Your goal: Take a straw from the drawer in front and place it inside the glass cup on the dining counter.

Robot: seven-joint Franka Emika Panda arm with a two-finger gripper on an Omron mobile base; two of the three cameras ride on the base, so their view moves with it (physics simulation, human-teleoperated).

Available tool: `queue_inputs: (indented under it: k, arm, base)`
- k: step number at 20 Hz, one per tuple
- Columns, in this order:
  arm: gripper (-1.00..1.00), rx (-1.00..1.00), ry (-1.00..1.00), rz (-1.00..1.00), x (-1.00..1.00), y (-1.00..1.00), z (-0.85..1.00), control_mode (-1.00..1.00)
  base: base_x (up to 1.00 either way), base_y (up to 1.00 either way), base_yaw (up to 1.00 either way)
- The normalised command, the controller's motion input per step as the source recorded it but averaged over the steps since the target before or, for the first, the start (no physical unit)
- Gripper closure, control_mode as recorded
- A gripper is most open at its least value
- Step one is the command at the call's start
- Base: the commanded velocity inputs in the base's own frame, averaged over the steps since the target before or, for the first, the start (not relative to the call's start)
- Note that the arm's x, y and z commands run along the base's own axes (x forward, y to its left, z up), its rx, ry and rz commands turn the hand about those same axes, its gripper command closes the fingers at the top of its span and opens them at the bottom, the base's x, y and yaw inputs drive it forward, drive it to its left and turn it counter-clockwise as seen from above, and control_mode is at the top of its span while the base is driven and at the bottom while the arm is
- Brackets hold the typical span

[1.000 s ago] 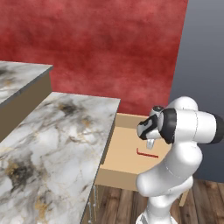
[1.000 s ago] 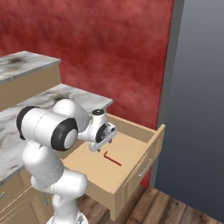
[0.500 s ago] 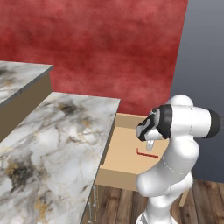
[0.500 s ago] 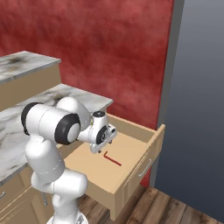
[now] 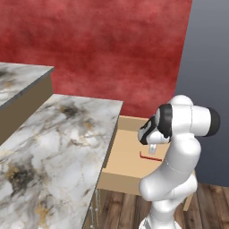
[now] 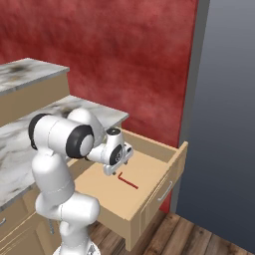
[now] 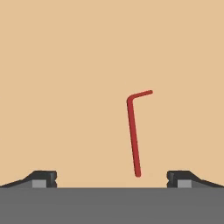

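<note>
Risk: the straw [image 7: 133,135] is very thin and lies flat on the floor of the open drawer [image 6: 149,191]. In the hand view it sits off-centre, nearer one finger, so a straight descent could close beside it or push it aside. The bent end may snag.

Pose: the arm folds forward and down over the drawer. The pincer [image 7: 111,177] hangs above the straw, jaws wide, holding nothing.

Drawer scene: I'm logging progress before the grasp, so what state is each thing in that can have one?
drawer: pulled open.
straw: lying flat on the drawer floor, bent at one end, not gripped.
gripper: open, poised above the straw, fingertips apart on either side of it.
</note>
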Motion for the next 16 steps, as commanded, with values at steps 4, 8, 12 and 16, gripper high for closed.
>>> queue_inputs:
  k: [4, 8, 12, 16]
  arm:
    - [-1.0, 0.0, 0.0, 0.0, 0.17, 0.0, -0.09, -1.0]
    - [-1.0, 0.0, 0.0, 0.0, 0.14, 0.0, -0.09, -1.0]
    - [-1.0, 0.0, 0.0, 0.0, 0.08, 0.0, -0.08, -1.0]
    - [-1.0, 0.0, 0.0, 0.0, 0.04, 0.0, -0.12, -1.0]
  base:
    - [0.0, 0.0, 0.0]
    - [0.0, 0.0, 0.0]
    - [0.0, 0.0, 0.0]
    - [0.0, 0.0, 0.0]
